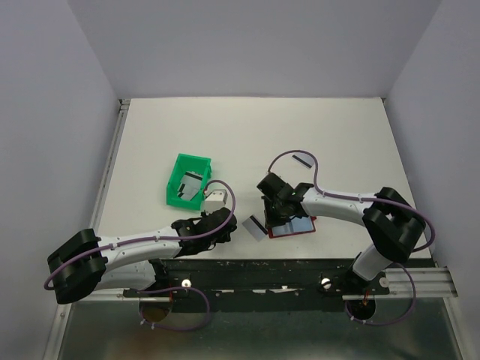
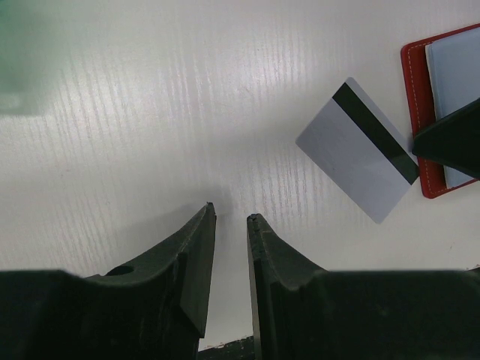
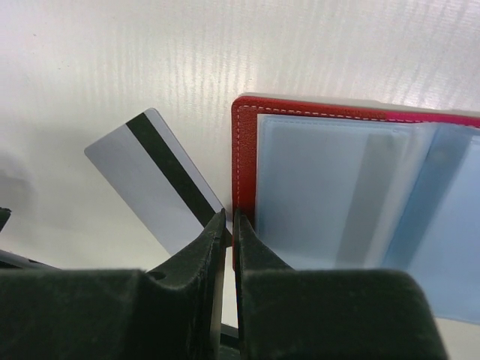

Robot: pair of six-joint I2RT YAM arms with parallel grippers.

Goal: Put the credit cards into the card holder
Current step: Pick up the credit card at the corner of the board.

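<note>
Silvery grey plastic card with a dark stripe [image 3: 150, 184] lies flat on the white tabletop [image 1: 337, 135], just left of the open dark red card holder with pale blue sleeves [image 3: 244, 150], at the lower centre of the overhead view. In the right wrist view the card's long axis runs diagonally from upper left to lower right. Its lower right corner ends at the tips of the right gripper [image 3: 229, 225], which sits on the seam between the card and the card holder's left rim. Those jaws stand almost together, a hairline apart. Whether they nip the corner, the rim or nothing, I cannot tell.

The left gripper [image 2: 231, 217] hovers further left, jaws a little apart over bare table, with the card up and to its right. I judge the right arm the nearer for the coming move.

Only the overhead view shows a second card [image 1: 303, 160] lying apart above the right arm and more cards inside the green plastic tray [image 1: 174, 171]. The left wrist view shows the card's striped end meeting the card holder's rim; touching or overlapping is unclear.
</note>
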